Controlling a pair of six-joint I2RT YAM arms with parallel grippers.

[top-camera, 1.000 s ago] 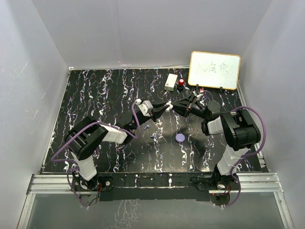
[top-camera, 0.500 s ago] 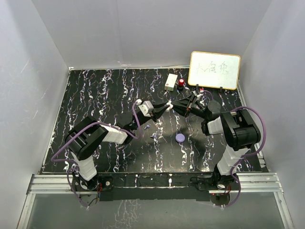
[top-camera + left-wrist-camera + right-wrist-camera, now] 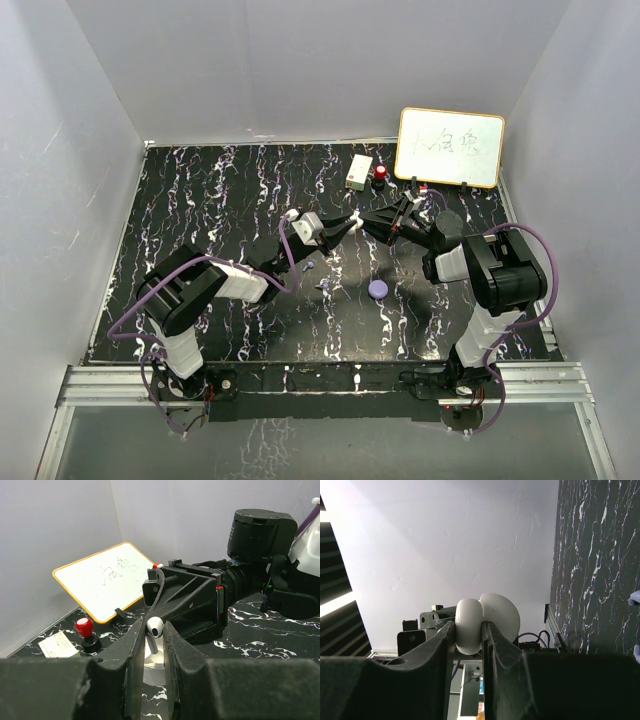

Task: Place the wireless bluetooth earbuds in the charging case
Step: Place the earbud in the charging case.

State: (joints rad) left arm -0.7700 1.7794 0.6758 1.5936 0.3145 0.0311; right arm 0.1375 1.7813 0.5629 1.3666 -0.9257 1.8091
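Pale grey walls (image 3: pixel 300 60) close in a black table with white marbled streaks (image 3: pixel 220 210), and the two arms reach from its near edge to meet nose to nose just behind the middle. The left gripper (image 3: pixel 347 224) is clenched on a small white earbud with a rounded head and a pale stem (image 3: pixel 154 626), held upright between its black fingers, head uppermost. The right gripper (image 3: pixel 374 222) stands directly facing it, and its fingers are clamped on a white rounded charging case (image 3: pixel 497 611), of which two smooth lobes show from the right wrist view. Whether the earbud touches the case cannot be told. Two tiny lilac-purple plastic pieces (image 3: pixel 309 266) (image 3: pixel 322 287) lie on the table below the left gripper, apart from each other. A round lilac puck (image 3: pixel 377 289) lies to their right, near the right arm. At the back right an orange-framed whiteboard with handwriting (image 3: pixel 450 147) leans against the wall, with a red-topped knob on a black base (image 3: pixel 381 175) and a small white box (image 3: pixel 358 172) just to its left.
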